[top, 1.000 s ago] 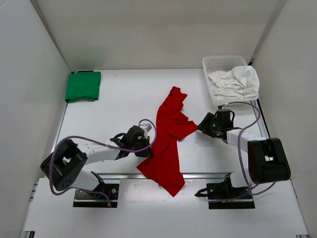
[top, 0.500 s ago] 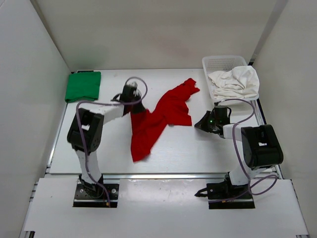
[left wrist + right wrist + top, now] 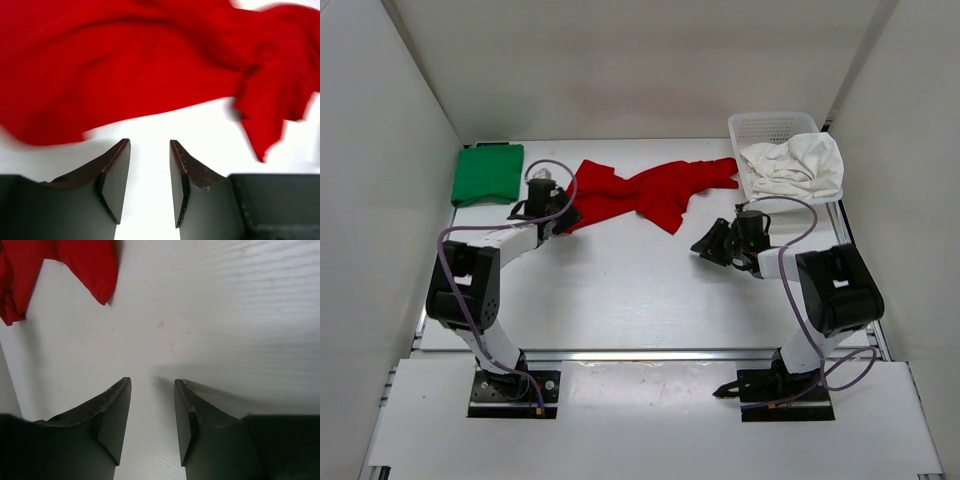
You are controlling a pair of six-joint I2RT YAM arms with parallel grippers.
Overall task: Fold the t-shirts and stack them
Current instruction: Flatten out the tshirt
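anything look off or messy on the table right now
The red t-shirt lies twisted and bunched in a long strip across the far side of the table, held by neither the left gripper nor the right gripper. The white t-shirt is crumpled in the basket, hanging over its rim. The green t-shirt looks neatly folded.

The red t-shirt (image 3: pixel 130 65) lies rumpled across the top, bunched into folds at the right, its edges blurred. Just below it, the left hand (image 3: pixel 149 145) holds its 2 fingers (image 3: pixel 117 175) apart over the white desk (image 3: pixel 200 125).
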